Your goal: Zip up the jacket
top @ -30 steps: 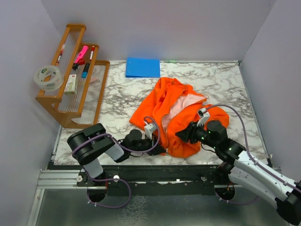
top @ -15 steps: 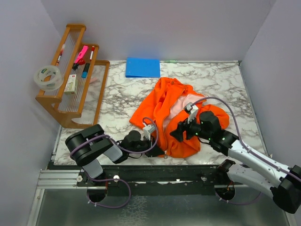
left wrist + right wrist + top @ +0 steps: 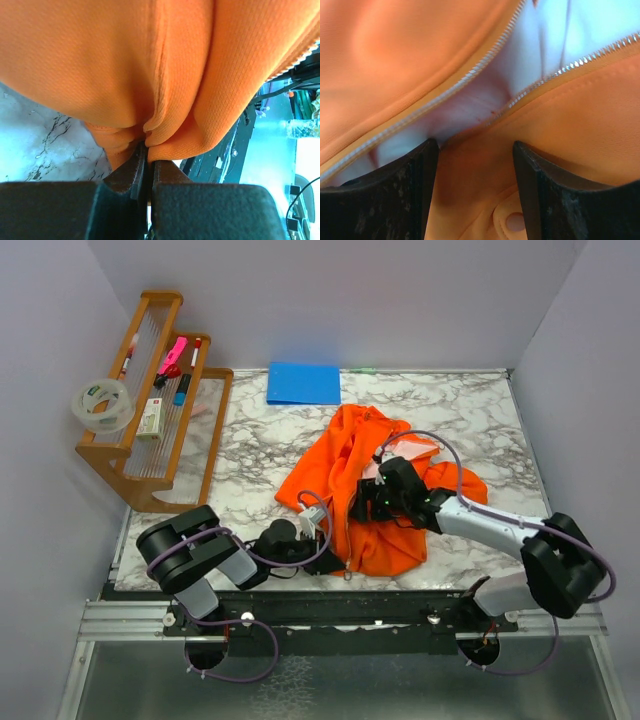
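The orange jacket lies crumpled in the middle of the marble table, front open, pale pink lining showing. My left gripper is at its near hem and is shut on a fold of the orange fabric. My right gripper is open and hovers low over the jacket's front. In the right wrist view the jaws stand apart above orange fabric, just below the two zipper strips, which run apart with the lining between them. A snap button shows between the fingers.
A flat blue rectangle lies at the table's back. A wooden rack with a tape roll, markers and a small box stands at the left. The table's near edge is right behind the left gripper.
My right arm has reached left and forward across the jacket, from its right near part to its middle front. The left gripper stays at the hem.
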You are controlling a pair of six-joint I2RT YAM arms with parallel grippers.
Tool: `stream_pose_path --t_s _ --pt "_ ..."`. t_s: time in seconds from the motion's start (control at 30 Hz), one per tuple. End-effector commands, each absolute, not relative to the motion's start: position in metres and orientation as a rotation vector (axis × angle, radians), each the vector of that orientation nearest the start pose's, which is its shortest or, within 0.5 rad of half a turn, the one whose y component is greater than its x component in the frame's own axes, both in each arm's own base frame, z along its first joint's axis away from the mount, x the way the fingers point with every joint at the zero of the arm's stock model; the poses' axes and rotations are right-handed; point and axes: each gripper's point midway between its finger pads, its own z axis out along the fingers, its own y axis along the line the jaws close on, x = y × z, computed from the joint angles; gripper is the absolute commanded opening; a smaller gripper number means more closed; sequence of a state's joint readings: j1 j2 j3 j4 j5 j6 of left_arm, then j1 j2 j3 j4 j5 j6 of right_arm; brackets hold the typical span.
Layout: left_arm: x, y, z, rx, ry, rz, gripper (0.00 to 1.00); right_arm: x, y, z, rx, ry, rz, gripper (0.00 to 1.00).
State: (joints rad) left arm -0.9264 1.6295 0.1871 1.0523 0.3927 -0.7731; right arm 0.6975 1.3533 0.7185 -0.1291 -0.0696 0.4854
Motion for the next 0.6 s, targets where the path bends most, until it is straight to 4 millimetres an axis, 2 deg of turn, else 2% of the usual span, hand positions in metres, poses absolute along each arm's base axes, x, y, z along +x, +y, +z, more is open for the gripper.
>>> stream_pose_path --t_s 0.0,0.07,0.13,0.2,0.27,0.3,0.4,0.57 --pt "0.117 -0.301 0.002 0.429 2.331 -1.321 0.00 0.259 0.238 0.047 -0.044 2.513 0.510 0.66" --pt "0.116 -0.302 -0.004 0.433 2.358 -1.316 0.00 0.272 0.232 0.039 0.002 2.503 0.427 0.58" --pt "0.117 -0.303 -0.008 0.426 2.377 -1.312 0.00 0.286 0.231 0.038 0.030 2.474 0.370 0.46" --pt "0.120 -0.304 -0.011 0.416 2.388 -1.305 0.00 0.303 0.230 0.045 0.063 2.419 0.325 0.28" --pt "0.127 -0.305 -0.014 0.405 2.389 -1.295 0.00 0.318 0.229 0.051 0.097 2.371 0.308 0.04" --pt "0.130 -0.306 -0.016 0.403 2.396 -1.291 0.00 0.326 0.229 0.056 0.111 2.348 0.306 0.01" --pt "0.149 -0.313 -0.019 0.397 2.395 -1.297 0.00 0.352 0.224 0.065 0.147 2.298 0.277 0.01" --pt "0.195 -0.335 -0.013 0.401 2.349 -1.361 0.00 0.405 0.203 0.082 0.202 2.209 0.273 0.01"
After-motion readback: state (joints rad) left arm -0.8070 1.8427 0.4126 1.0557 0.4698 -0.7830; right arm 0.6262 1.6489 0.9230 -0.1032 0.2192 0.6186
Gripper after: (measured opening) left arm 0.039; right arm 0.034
